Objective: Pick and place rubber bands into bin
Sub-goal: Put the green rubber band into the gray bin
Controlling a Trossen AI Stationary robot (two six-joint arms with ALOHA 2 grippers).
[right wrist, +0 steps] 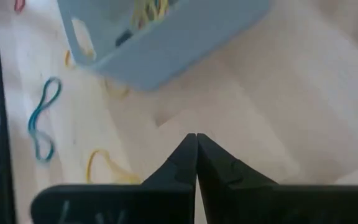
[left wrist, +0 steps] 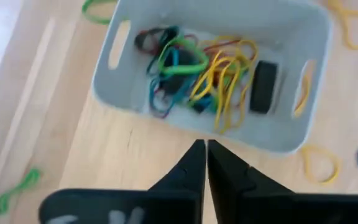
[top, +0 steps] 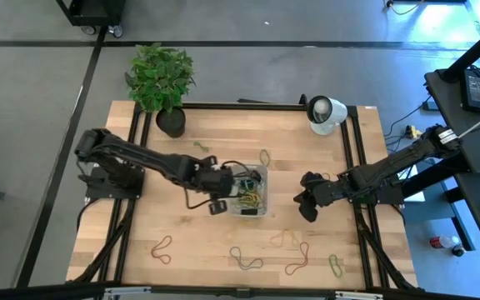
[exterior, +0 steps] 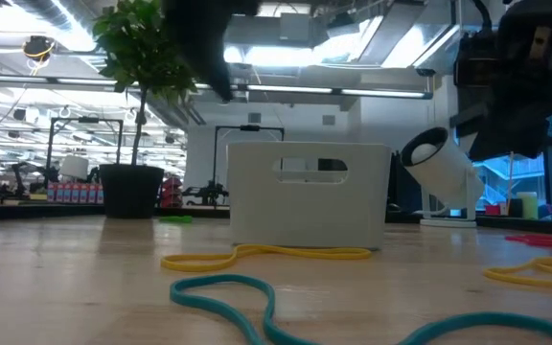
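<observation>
A pale wooden worktop (top: 207, 242) sits on a grey floor (top: 23, 100) crossed by dark lines; a potted plant (top: 162, 79) stands at its far left corner, a round white lamp (top: 326, 113) at its far right corner; beyond the table the room is wide, with long ceiling lights (exterior: 286, 91) overhead (bright, in rows); blue-tinted windows (exterior: 544, 182) show at the right.

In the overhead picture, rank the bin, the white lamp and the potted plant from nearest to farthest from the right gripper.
1. Bin, just across from the right gripper, mid-table.
2. White lamp, far edge, right side.
3. Potted plant, far left corner.
</observation>
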